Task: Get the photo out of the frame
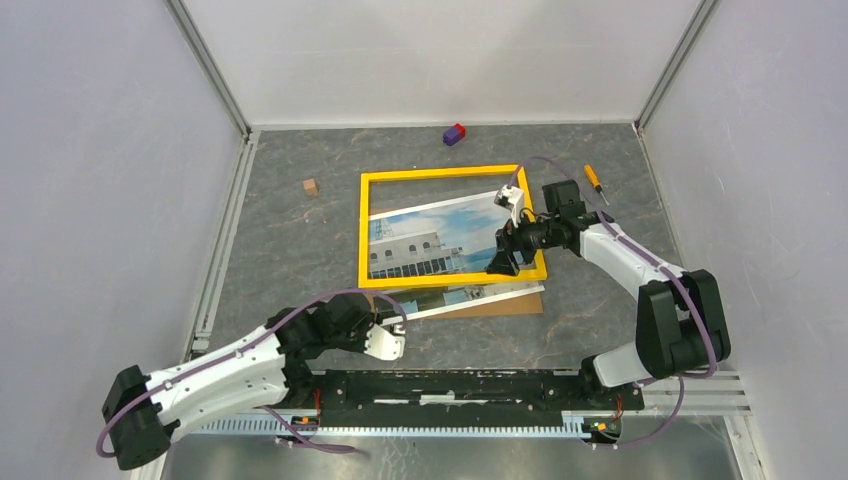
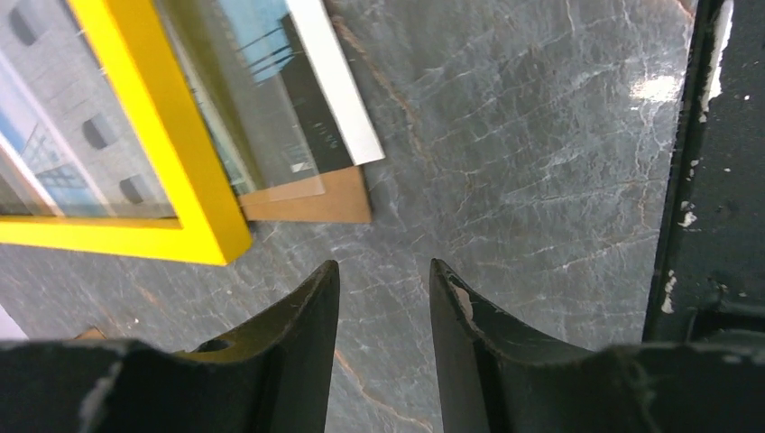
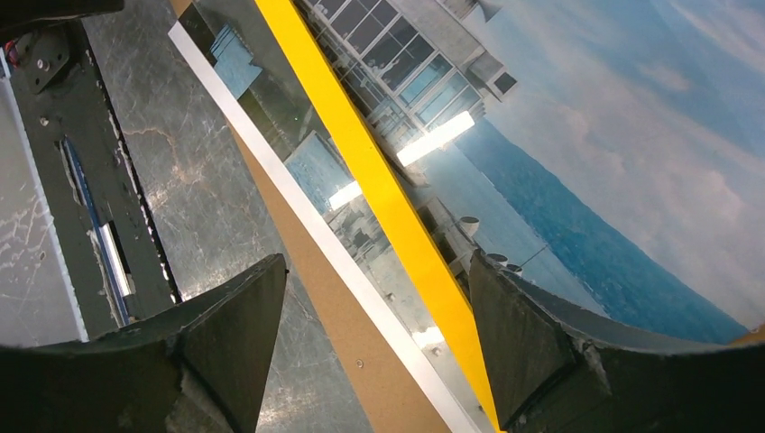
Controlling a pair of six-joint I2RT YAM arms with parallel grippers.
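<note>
Right, the frame (image 1: 440, 175) is lying flat mid-worktop (image 1: 300, 250), its long side running left to right. The photo (image 1: 440, 235) is sitting under it, its near strip poking out toward the arms over a brown backing board (image 1: 520, 303). The right claw (image 1: 503, 264) is hovering spread wide astride the frame's near right corner, pinching nothing. The left claw (image 1: 397, 330) is hanging part-spread and empty just short of the photo's near left corner — handier, I'd say, for sliding the print out. I'm counting one frame, one photo, one board, two claws.
</note>
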